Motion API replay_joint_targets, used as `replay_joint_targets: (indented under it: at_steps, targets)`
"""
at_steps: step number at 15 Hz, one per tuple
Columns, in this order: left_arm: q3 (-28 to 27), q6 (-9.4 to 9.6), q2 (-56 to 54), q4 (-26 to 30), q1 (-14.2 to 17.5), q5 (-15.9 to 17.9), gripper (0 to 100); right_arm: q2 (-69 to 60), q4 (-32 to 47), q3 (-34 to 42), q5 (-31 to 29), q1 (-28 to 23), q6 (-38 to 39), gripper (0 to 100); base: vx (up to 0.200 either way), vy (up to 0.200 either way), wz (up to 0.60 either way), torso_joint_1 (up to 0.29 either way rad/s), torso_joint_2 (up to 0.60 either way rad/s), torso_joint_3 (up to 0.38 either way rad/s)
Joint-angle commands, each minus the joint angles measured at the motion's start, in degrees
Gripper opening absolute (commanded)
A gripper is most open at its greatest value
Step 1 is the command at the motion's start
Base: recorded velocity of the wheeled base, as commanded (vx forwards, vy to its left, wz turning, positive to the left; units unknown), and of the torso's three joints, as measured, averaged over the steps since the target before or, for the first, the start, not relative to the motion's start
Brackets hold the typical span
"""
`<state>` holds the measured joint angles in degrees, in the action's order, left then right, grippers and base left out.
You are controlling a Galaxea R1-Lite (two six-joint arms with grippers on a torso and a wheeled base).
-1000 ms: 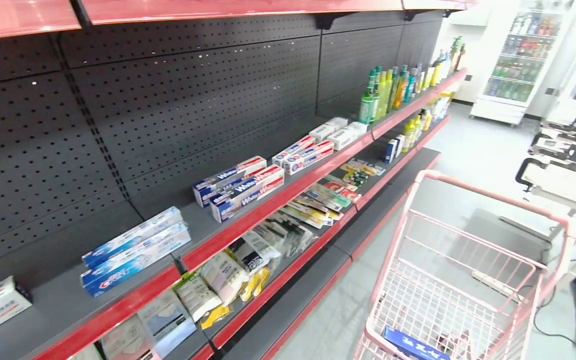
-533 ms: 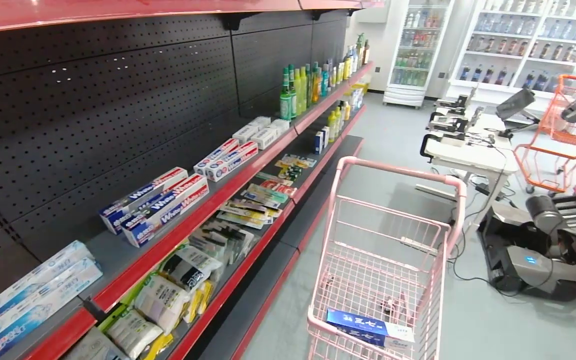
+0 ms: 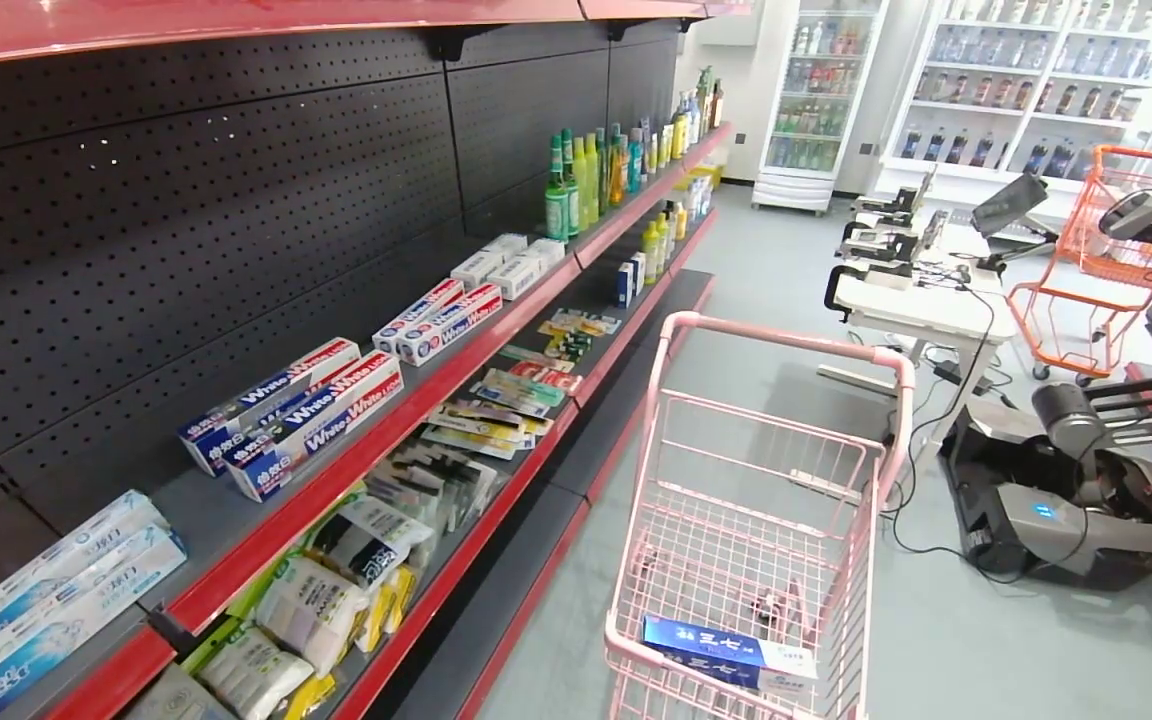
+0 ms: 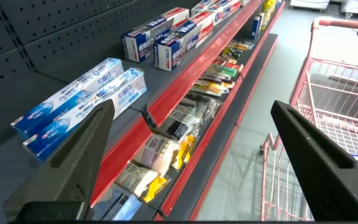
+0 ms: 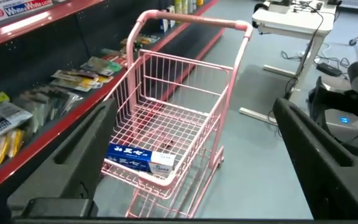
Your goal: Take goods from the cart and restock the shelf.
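A pink wire cart (image 3: 786, 340) stands on the floor beside the red-edged shelf (image 3: 416, 405). A blue and white box (image 3: 726, 650) lies flat in the cart's basket at the near end; in the right wrist view the box (image 5: 143, 158) lies in the same cart (image 5: 191, 20). My right gripper (image 5: 197, 168) is held level and open, facing the cart, holding nothing. My left gripper (image 4: 191, 155) is open over the shelf's front edge, near light blue toothpaste boxes (image 4: 82, 106), with the cart (image 4: 340, 23) off to one side. White and blue toothpaste boxes (image 3: 296, 405) lie farther along the shelf.
Packets of wipes and toothbrushes (image 3: 406, 520) fill the lower shelf, and bottles (image 3: 586, 180) stand farther along. A grey machine (image 3: 1066, 490) sits on the floor right of the cart, with a white table (image 3: 921, 300) and an orange cart (image 3: 1106, 260) behind it. Open floor lies around the cart.
The head camera has swung right, so the whole scene has shifted left. The cart and its box now show more fully. Nothing on the shelf has moved.
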<state>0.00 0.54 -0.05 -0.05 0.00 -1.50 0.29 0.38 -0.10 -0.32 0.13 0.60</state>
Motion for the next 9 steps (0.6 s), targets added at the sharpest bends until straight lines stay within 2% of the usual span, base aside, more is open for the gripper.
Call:
replay_joint_targets:
  at_steps: [1, 3, 5, 6, 9]
  targets:
    - [0.0, -0.01, 0.0, 0.0, 0.0, 0.0, 100, 0.8, 0.1, 0.0, 0.1, 0.0, 0.1, 100, 0.0, 0.0, 0.0, 0.0, 0.0, 0.0]
    - [0.0, 0.08, 0.0, 0.0, 0.1, 0.0, 100, 2.3, 0.0, -2.0, 0.1, -1.0, 0.8, 100, 0.0, 0.0, 0.0, 0.0, 0.0, 0.0]
    - [0.0, 0.08, 0.0, 0.0, 0.1, 0.0, 100, 23.9, 0.1, -27.1, -2.9, -0.8, 4.2, 100, 0.0, 0.0, 0.0, 0.0, 0.0, 0.0]
    - [0.0, -0.01, 0.0, 0.0, 0.0, 0.0, 100, 31.0, 1.3, -36.9, -3.5, -0.5, 4.7, 100, 0.0, 0.0, 0.0, 0.0, 0.0, 0.0]
    - [0.0, -0.01, 0.0, 0.0, 0.0, 0.0, 100, 40.1, 4.4, -37.3, -4.3, -2.4, -0.2, 100, 0.0, 0.0, 0.0, 0.0, 0.0, 0.0]
